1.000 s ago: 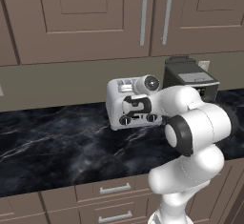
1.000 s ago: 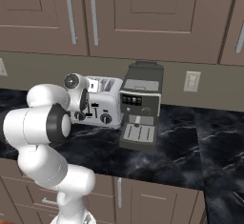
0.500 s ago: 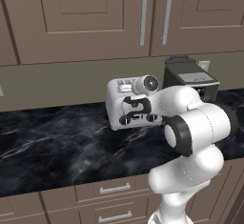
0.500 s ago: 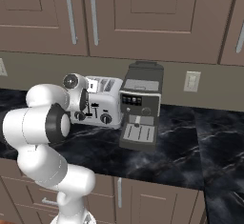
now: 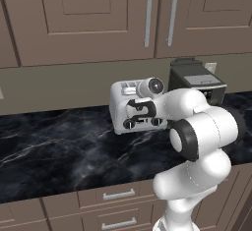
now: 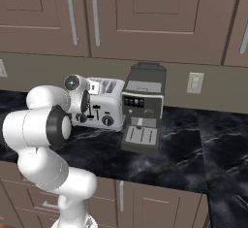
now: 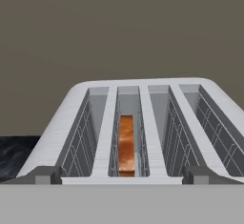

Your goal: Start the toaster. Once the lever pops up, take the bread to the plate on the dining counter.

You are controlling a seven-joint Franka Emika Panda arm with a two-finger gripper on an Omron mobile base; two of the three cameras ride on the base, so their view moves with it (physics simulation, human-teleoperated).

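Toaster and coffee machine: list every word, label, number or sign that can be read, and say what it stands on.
None can be read.
Toaster: knobs and dark tabs on its front, no lettering legible.
Coffee machine: small light marks on its dark front panel, too small and blurred to read.
Wall plate beside the machine: plain, no text.

Nothing visibly changes across the base views: the arm (image 5: 197, 131) holds the same pose in front of the toaster (image 5: 129, 108), and no object on the counter (image 5: 59, 146) shifts.
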